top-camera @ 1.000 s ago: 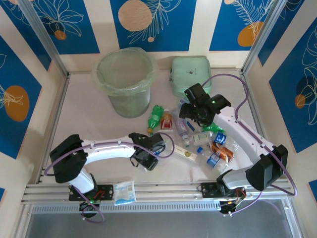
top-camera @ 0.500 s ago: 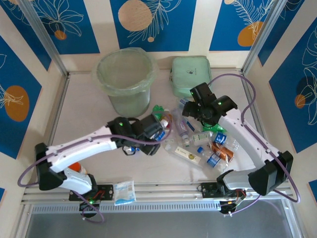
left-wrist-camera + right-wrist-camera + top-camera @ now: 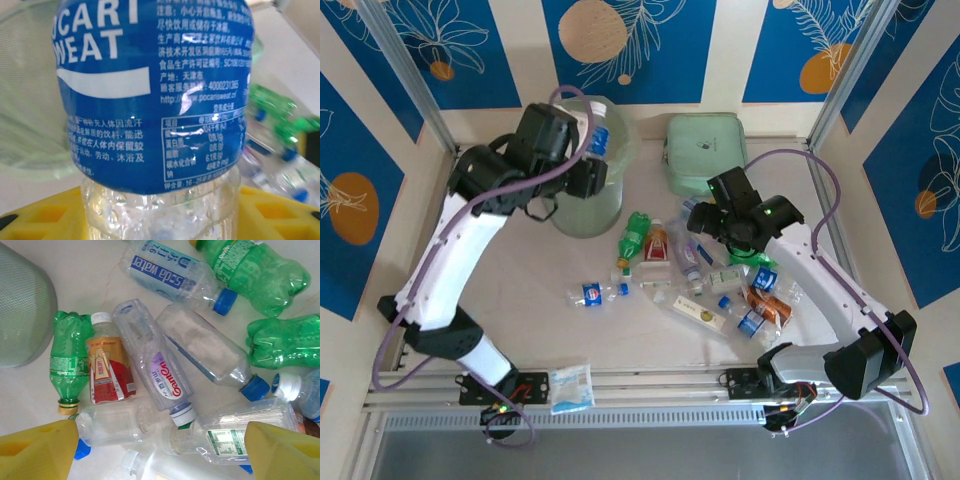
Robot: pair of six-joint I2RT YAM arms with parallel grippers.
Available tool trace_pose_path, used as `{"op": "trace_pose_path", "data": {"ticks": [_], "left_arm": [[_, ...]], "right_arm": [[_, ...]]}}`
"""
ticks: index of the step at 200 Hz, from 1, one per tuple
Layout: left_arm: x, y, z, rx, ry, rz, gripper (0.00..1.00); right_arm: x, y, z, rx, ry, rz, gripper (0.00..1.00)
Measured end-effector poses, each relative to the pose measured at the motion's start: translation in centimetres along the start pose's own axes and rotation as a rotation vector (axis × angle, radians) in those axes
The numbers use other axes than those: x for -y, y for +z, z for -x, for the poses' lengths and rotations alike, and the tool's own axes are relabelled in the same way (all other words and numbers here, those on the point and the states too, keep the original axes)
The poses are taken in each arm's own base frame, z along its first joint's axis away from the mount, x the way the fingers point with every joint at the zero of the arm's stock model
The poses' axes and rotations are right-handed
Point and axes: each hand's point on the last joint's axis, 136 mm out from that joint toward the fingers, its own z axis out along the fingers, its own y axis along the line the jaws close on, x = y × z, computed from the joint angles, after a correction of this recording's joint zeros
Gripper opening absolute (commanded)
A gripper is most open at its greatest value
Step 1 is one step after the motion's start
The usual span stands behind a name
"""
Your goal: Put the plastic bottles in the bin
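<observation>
My left jaws pinch the blue-label bottle (image 3: 150, 90), probably light and easily crushed, across its clear lower body over the bin (image 3: 588, 215); right jaws stand wide.

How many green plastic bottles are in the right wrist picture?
3 green plastic bottles: one at left beside the red-and-orange-labelled bottle, one in the top right corner, one at the right edge below it. Others may be hidden beyond the frame.

bottles (image 3: 636, 232) right of bin (image 3: 585, 216), case (image 3: 705, 152) behind
</observation>
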Motion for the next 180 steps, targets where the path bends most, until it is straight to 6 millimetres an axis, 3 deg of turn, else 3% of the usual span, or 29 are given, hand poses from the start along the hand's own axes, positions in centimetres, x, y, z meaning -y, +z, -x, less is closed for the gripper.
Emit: {"op": "trace_pose_path", "data": {"ticks": [52,75,124,154,180], "left_arm": [[-5.1,9.4,3.7,0.000,-0.118,0.091,0.56],[-7.3,11.9,4.5,-0.001,-0.161,0.115,0.65],[-8.9,13.9,3.6,-0.031,-0.197,0.128,0.88],[-8.8,14.7,3.1,-0.045,-0.194,0.123,0.90],[-8.5,13.4,3.9,-0.005,-0.201,0.100,0.90]], "right_arm": [[-1.5,0.5,-0.9,-0.029,-0.029,0.034,0.86],[-2.1,0.5,-1.5,-0.045,-0.051,0.045,0.87],[-2.3,0.6,-4.2,-0.103,-0.135,0.068,0.89],[-1.0,1.2,-7.6,-0.196,-0.205,0.043,0.91],[0.6,1.8,-10.5,-0.282,-0.255,0.000,0.91]]}}
